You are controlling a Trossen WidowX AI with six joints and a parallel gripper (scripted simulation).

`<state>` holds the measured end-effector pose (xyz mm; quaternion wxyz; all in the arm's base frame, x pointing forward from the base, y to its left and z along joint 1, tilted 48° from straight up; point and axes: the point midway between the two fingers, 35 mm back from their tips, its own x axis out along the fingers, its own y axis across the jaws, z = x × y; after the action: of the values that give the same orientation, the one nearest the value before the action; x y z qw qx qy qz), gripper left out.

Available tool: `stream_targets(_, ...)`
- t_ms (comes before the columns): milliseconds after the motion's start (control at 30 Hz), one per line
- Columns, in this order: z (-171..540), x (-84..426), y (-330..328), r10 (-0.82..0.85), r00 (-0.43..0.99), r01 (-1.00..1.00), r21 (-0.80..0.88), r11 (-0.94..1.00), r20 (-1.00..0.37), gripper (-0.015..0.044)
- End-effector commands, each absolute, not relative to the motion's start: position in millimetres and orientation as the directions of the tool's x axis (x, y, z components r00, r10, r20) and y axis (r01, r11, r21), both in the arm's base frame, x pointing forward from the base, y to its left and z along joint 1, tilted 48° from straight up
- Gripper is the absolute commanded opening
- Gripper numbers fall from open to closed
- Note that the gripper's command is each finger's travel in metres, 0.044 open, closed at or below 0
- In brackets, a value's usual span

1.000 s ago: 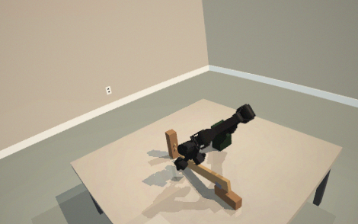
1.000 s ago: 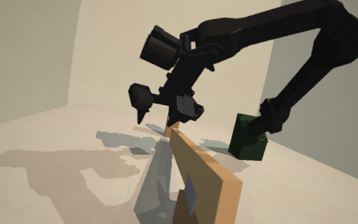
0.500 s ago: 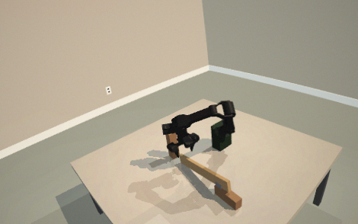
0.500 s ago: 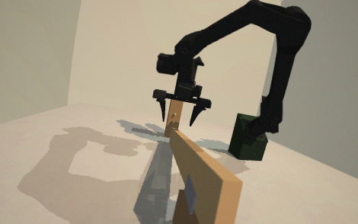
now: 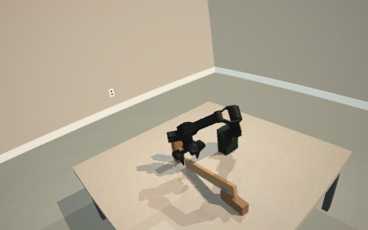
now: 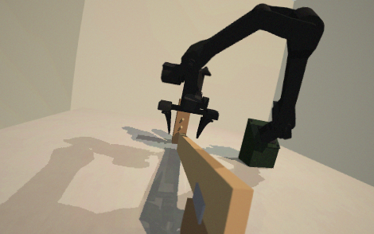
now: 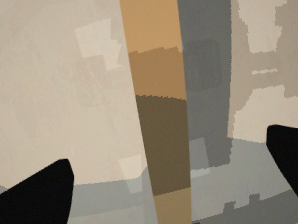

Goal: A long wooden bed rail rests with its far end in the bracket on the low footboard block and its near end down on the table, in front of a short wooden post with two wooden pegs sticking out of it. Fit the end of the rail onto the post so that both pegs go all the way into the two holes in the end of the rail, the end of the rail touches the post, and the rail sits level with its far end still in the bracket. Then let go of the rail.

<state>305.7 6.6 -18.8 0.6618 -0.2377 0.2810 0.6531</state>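
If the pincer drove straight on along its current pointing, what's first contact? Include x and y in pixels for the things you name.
Likely the upper edge of the long tan wooden rail (image 5: 211, 174) (image 6: 208, 163) (image 7: 160, 75), near its post end, between the open fingers; exact depth unclear.

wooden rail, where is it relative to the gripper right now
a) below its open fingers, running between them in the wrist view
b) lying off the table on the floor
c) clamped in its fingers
a: the wrist view shows the rail between the spread fingers, touching neither.
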Motion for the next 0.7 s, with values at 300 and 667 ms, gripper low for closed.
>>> stream_targets(300, -32, 306, 22, 0.734, -0.010, -0.998, 0.054, 0.037, -0.680, 0.0440)
stream_targets(667, -43, 304, 35, 0.735, -0.010, -0.998, 0.054, 0.036, -0.678, 0.0440)
